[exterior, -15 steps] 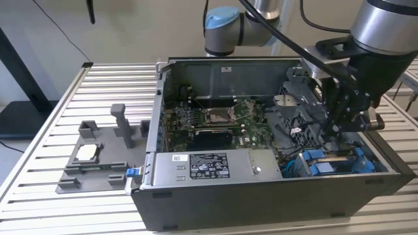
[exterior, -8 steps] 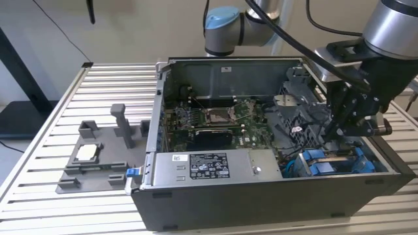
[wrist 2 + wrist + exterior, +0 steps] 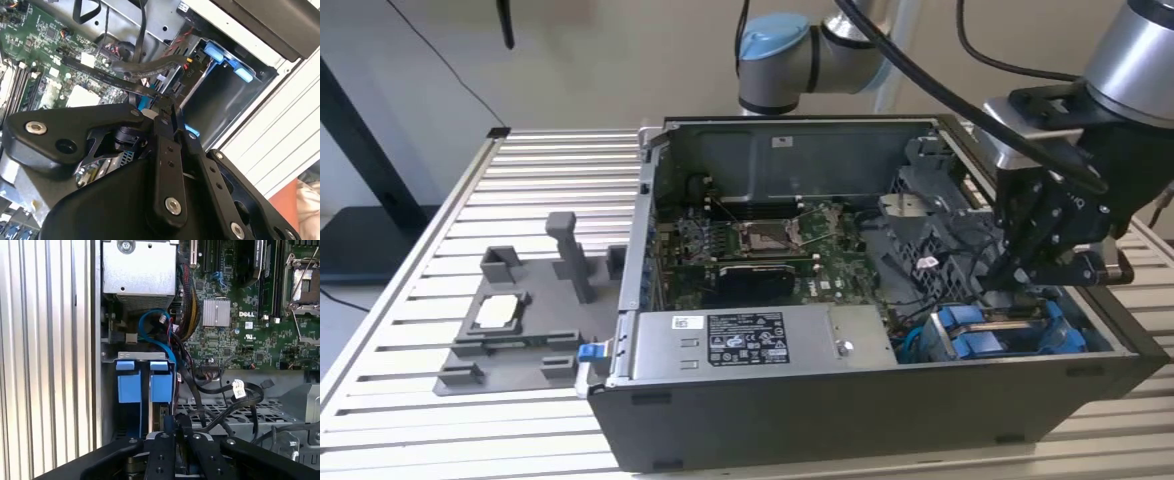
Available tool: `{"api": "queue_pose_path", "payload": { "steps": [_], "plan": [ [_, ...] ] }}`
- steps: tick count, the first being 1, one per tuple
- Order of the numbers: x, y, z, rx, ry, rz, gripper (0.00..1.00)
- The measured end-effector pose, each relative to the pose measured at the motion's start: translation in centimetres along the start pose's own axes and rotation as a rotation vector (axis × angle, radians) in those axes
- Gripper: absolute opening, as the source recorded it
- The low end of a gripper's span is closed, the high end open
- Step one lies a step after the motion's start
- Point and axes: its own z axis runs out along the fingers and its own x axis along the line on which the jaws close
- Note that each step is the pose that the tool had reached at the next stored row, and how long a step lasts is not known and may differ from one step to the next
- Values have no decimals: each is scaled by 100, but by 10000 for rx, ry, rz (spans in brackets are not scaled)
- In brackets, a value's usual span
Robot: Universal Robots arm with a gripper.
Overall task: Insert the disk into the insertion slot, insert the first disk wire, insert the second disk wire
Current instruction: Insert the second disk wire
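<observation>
The disk (image 3: 129, 387) sits down in the insertion slot (image 3: 215, 100) at the case's front corner on the exterior view's right, with its blue carrier ends (image 3: 970, 335) and metal edge showing. My gripper (image 3: 1014, 290) hangs just above that bay. In both wrist views the fingers (image 3: 167, 150) come together at the tip. They are shut on a small black connector of a disk wire (image 3: 150, 67), which trails off as a black cable toward the motherboard. The connector (image 3: 176, 421) is right beside the blue carrier; whether it touches the disk is hidden by the fingers.
The open computer case (image 3: 854, 400) lies on a slatted metal table (image 3: 400, 350). Inside are a power supply (image 3: 747, 340), the motherboard with its processor socket (image 3: 767, 237), and loose black cables (image 3: 225, 390). A grey fixture tray (image 3: 520, 320) sits on the exterior view's left.
</observation>
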Motion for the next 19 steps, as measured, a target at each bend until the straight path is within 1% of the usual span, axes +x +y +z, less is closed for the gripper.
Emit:
{"api": "queue_pose_path", "payload": {
  "steps": [2,19],
  "plan": [
    [14,-9,11,-6,-2,0,16],
    [47,-41,121,-6,0,0,16]
  ]
}}
